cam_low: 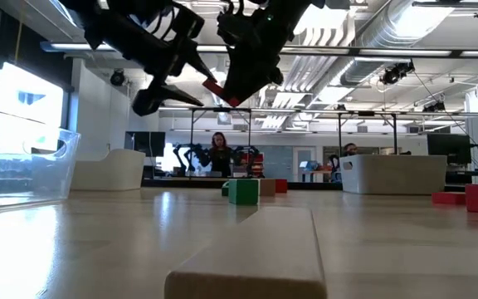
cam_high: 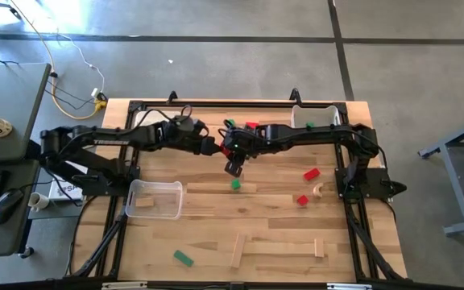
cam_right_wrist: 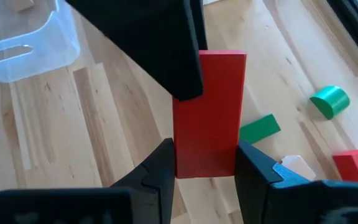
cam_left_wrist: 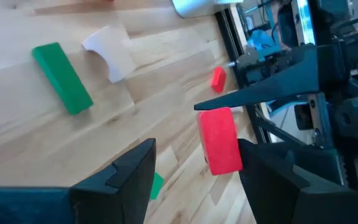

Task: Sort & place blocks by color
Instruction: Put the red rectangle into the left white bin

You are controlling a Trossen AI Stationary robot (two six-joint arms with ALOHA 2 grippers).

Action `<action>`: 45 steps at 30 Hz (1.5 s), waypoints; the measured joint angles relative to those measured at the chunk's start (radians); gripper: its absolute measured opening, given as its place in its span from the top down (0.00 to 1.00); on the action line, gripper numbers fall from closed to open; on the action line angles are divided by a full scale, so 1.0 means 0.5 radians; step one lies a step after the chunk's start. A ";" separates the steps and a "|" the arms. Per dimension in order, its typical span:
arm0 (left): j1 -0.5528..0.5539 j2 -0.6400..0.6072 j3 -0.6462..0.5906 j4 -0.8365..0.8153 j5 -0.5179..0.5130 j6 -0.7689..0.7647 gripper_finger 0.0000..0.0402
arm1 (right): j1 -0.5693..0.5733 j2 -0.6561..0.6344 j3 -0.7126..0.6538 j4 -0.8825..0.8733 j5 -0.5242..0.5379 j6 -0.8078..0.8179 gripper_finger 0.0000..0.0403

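Wooden and wide, the desk [cam_high: 216, 242] is the biggest thing we see, with blocks lying all over it. Above its middle the 2 dark arms meet, high in the air.

We think a hand-over is going on, and that is where things could go wrong. The right pincer [cam_right_wrist: 204, 165] is closed on a red bar [cam_right_wrist: 209, 115], pinching it near one end. The left pincer [cam_left_wrist: 194, 162] is half open and holds nothing, and the red bar hangs between its 2 fingers. One left finger already lies across the bar in the right wrist view, so the 2 pincers are very close and could bump. If the right one lets go before the left one shuts, we think the bar will fall to the desk and may bounce away. If the left one shuts crooked, the bar could twist and slip out.

Next in size is the clear bin [cam_high: 155, 199], on the desk near the left arm. A white bin [cam_high: 316, 114] sits at the far edge by the right arm. We cannot tell which colour goes where, so the bar could end up in the wrong bin.

Smaller still, a green cube [cam_high: 235, 184] sits on the desk just under the pincers. A falling bar could knock it. 2 red blocks [cam_high: 311, 173] wait near the right arm, and a green bar [cam_high: 183, 258] lies near the front edge.
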 joint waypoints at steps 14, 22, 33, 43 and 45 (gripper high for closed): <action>0.021 0.082 0.000 0.225 0.181 0.100 0.66 | -0.005 0.000 0.000 0.042 0.045 0.000 0.75; 0.049 0.083 -0.002 0.260 0.148 0.173 0.84 | -0.015 -0.004 0.000 0.057 0.093 0.029 0.75; 0.046 0.081 -0.001 0.239 0.135 0.580 0.90 | -0.023 -0.004 0.000 0.062 0.049 0.087 0.56; 0.144 -0.033 0.000 -0.246 0.080 0.998 0.90 | -0.018 -0.004 0.000 0.058 -0.200 0.369 0.44; 0.165 -0.087 0.000 -0.385 0.006 1.060 0.90 | -0.017 -0.003 0.000 0.058 -0.238 0.349 0.44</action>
